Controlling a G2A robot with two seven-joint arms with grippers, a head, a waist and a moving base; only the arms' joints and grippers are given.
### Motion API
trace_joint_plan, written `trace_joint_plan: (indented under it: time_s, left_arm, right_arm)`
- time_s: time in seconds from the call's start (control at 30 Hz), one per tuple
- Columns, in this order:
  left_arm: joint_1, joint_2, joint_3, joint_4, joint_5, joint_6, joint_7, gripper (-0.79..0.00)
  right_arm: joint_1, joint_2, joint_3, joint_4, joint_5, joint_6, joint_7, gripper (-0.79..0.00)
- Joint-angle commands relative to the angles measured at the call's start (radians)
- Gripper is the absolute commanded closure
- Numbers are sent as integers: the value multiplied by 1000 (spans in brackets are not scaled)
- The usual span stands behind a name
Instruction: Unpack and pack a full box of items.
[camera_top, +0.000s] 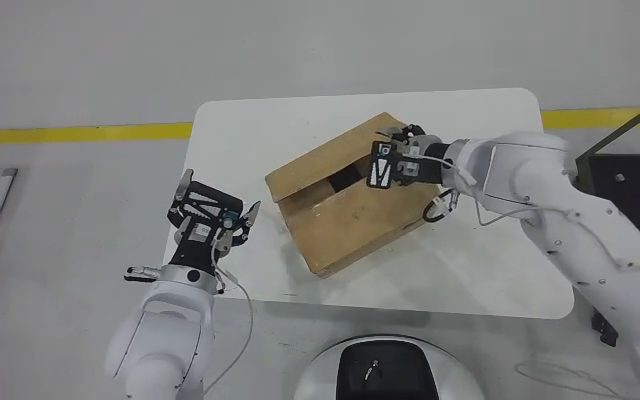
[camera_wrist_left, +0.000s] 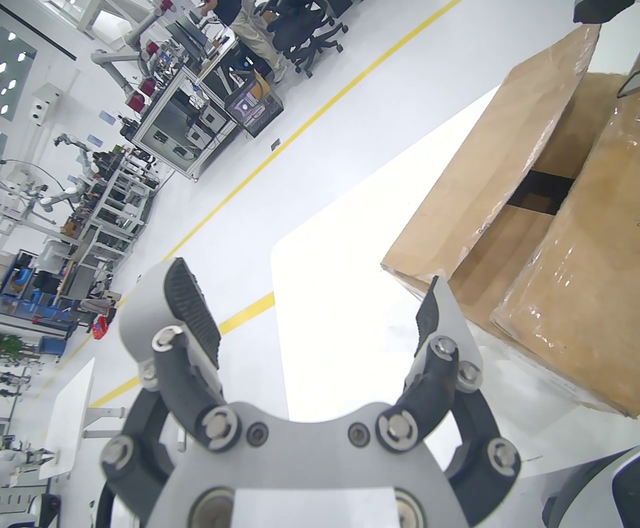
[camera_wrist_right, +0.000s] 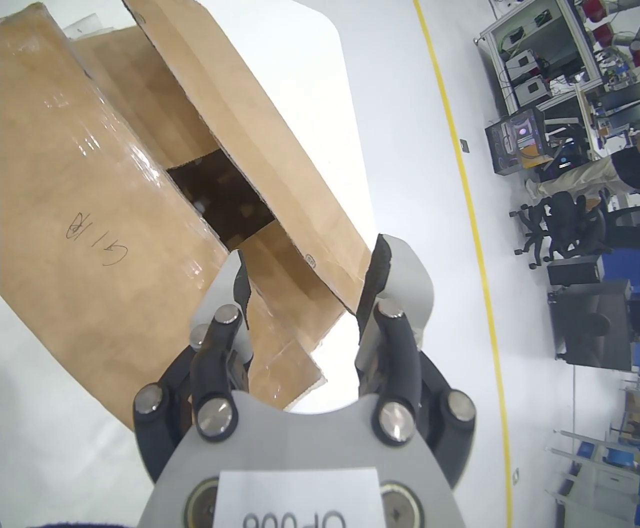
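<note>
White table (camera_top: 480, 270) carries one cardboard box (camera_top: 350, 235), long axis diagonal, flaps (camera_wrist_right: 280, 150) ajar. Two grippers: left gripper (camera_wrist_left: 306, 277) wide, empty beside the box; right gripper (camera_wrist_right: 311, 252) spread astride one flap.

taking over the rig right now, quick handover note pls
Left gripper: open, holding nothing, over the table near its edge, apart from the box.
Right gripper: open, its fingers on either side of the end corner of the box's raised flap, not closed on it.
Box: sits at an angle mid-table, its top flaps parted enough to leave a dark gap. The contents cannot be made out.
Done: flaps started.
Left: open the flaps fully, take the items out, then pack them back in.
</note>
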Motion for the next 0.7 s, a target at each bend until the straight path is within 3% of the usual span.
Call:
trace_joint_plan:
  time_s: [0.0,0.17,0.33,0.4,0.57,0.6,0.67]
  left_arm:
    - [0,1,-2,0,-4,2,-2,-785]
    - [-1,4,-13,0,-14,4,-8,-785]
    - [-2,7,-19,0,-24,4,-11,-785]
    - [-4,8,-20,0,-26,4,-12,-785]
    - [-7,11,-27,0,-34,7,-21,-785]
    - [-8,12,-29,0,-36,7,-24,-785]
    - [-9,13,-32,0,-39,7,-28,-785]
  right_arm:
    - [8,-2,-9,8,-17,-11,6,-508]
    - [13,-4,-36,17,-71,-42,9,-551]
    - [35,-15,-79,45,-148,-38,-23,-496]
    - [53,-23,-102,67,-171,-26,-45,-425]
    - [108,-50,-160,135,-194,-2,-78,-456]
    - [119,-56,-169,150,-194,4,-83,-397]
    - [141,-67,-188,178,-194,14,-92,-363]
